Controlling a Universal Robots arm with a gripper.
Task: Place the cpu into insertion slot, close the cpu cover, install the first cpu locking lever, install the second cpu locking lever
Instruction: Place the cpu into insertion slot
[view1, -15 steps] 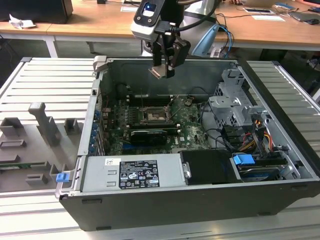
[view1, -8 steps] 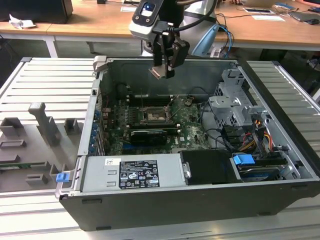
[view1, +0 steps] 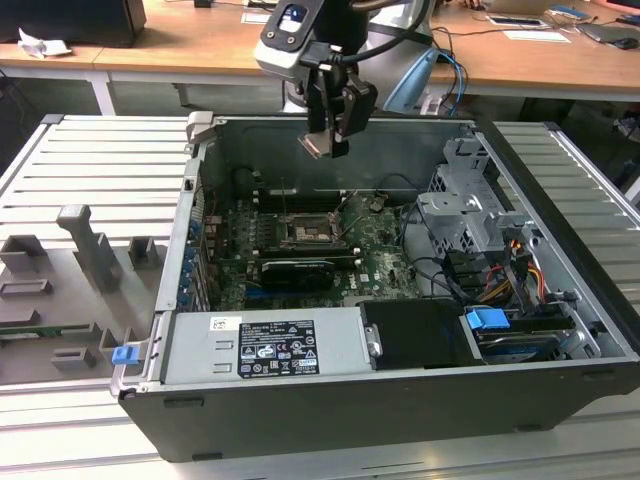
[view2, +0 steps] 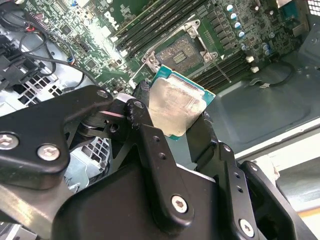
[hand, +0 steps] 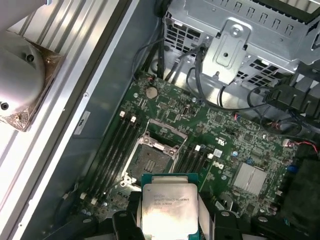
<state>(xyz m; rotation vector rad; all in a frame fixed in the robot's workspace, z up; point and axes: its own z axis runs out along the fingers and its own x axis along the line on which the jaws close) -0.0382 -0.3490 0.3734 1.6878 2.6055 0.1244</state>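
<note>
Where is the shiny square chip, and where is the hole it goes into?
cpu (hand: 169, 210), first wrist view, middle of its silvery top.
insertion slot (hand: 152, 162), first wrist view, its dark centre.

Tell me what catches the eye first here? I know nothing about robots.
A black gripper hangs over an open computer case, pinching a silvery cpu by its edges. Below it, on the green board, sits the square slot, with no chip in it yet.
</note>
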